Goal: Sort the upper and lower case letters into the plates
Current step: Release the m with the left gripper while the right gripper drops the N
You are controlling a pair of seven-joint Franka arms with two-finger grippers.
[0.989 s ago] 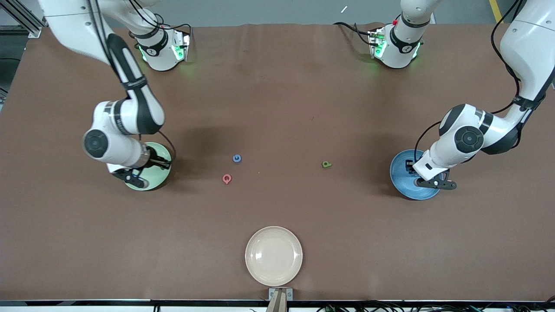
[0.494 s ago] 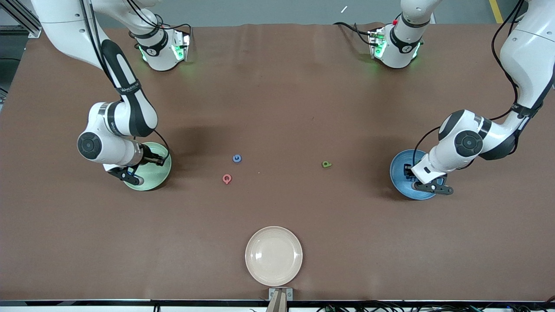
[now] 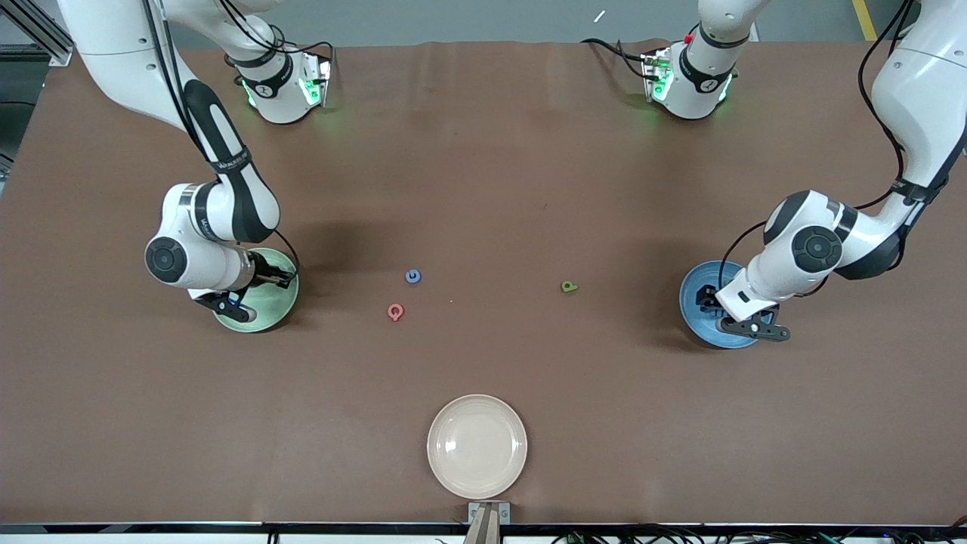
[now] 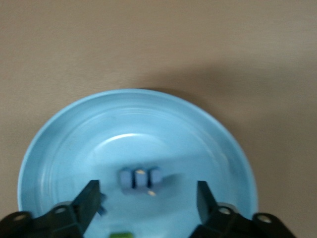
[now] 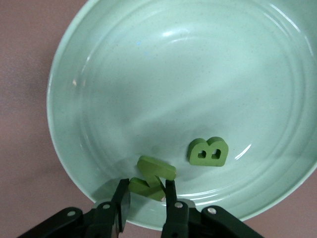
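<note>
The mint green plate (image 3: 272, 310) sits at the right arm's end of the table. In the right wrist view it (image 5: 148, 74) holds a green letter B (image 5: 208, 151) and a green letter Z (image 5: 152, 177). My right gripper (image 3: 253, 289) is low in this plate, and its fingers (image 5: 145, 201) are closed on the Z's lower bar near the rim. The blue plate (image 3: 691, 302) sits at the left arm's end. My left gripper (image 3: 714, 302) hovers open over it (image 4: 74, 129). A blue letter (image 4: 140, 179) lies between its spread fingers (image 4: 147, 198).
Three loose letters lie mid-table: blue (image 3: 412, 276), red (image 3: 395, 311) and green (image 3: 569, 286). A cream-beige plate (image 3: 477, 446) sits nearest the front camera. A green piece (image 4: 121, 234) and a small blue piece (image 4: 101, 210) show in the blue plate.
Both arms shifted only slightly over their plates. The right wrist swung toward the table end and part way back, and the right hand dropped a little. The loose letters have not moved.
</note>
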